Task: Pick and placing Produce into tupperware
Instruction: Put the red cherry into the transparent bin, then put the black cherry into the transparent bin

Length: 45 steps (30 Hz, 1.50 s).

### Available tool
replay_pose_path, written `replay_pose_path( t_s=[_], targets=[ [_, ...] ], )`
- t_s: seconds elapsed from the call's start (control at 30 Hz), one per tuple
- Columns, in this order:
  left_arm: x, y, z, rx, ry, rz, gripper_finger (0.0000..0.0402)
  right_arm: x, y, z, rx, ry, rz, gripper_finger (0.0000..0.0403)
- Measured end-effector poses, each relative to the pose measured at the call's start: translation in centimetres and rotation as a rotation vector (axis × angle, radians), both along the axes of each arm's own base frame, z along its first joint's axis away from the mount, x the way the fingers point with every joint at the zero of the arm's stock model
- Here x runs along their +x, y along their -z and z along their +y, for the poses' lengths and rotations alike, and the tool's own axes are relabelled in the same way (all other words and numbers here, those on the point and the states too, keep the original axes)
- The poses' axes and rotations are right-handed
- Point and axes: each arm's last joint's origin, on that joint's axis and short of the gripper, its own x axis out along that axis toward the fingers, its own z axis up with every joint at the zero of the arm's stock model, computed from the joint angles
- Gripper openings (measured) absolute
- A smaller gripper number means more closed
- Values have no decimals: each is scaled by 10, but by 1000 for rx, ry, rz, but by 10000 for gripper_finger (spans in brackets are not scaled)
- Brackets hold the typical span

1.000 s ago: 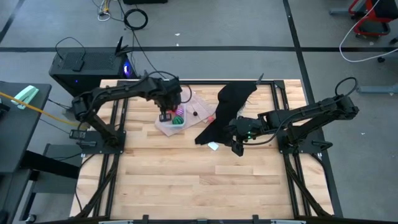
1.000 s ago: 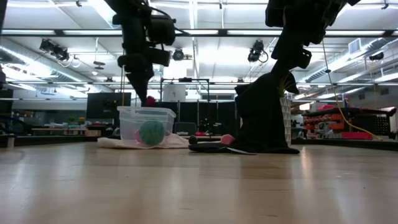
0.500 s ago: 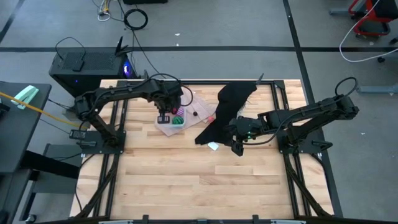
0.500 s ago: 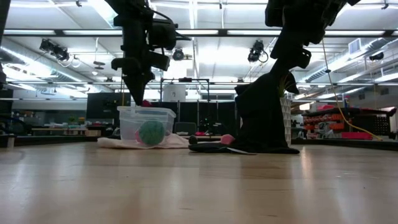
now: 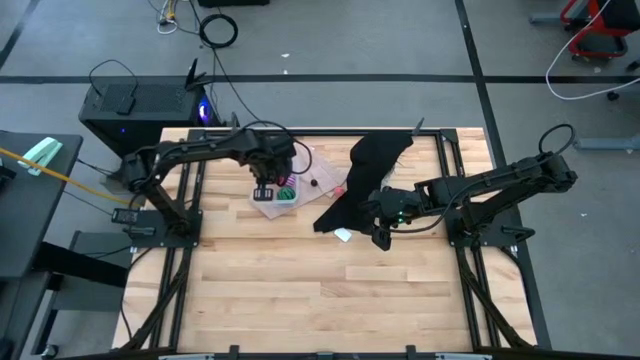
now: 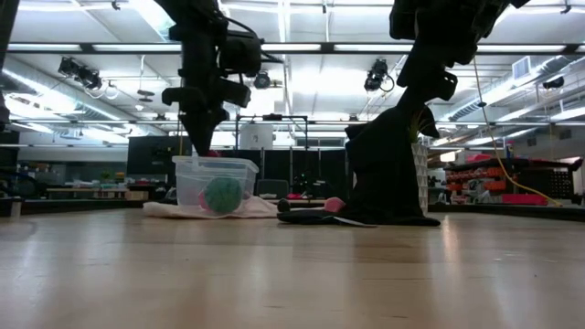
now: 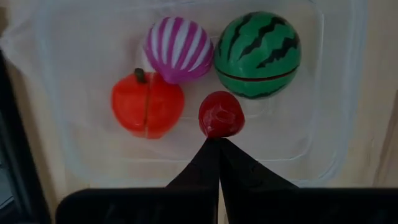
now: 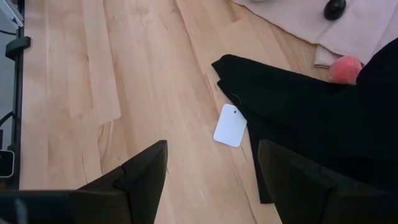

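Left gripper [image 7: 217, 144] hangs over the tub [image 7: 339, 112], fingers together, one piece held. Small red fruit [image 7: 220, 114] hangs from the tips. Right gripper [image 8: 211, 163], fingers apart, waits by black cloth [image 8: 323, 118].

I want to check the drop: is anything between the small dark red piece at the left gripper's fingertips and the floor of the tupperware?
Nothing visible is. The left gripper holds the dark red piece over a bare part of the tupperware, between the red fruit and the green striped one.
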Motion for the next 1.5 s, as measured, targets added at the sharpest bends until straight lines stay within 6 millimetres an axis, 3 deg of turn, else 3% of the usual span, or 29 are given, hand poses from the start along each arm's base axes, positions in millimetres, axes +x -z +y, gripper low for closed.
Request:
replay_pose_path(
  t_s=[0.17, 0.5, 1.13, 1.3, 1.5],
  targets=[
    [5, 11, -1, -23, 9, 29, 3, 0, 0, 0, 11, 13, 0, 258],
    [8, 12, -3, -19, 28, 24, 5, 0, 0, 0, 11, 13, 0, 258],
    [10, 10, -2, -3, 16, -5, 72, 0, 0, 0, 10, 12, 0, 258],
    [15, -10, 1, 50, 7, -93, 94, 0, 0, 0, 10, 11, 1, 258],
    [36, -60, 7, 83, 13, -318, 134, 0, 0, 0, 10, 12, 1, 258]
  ],
)
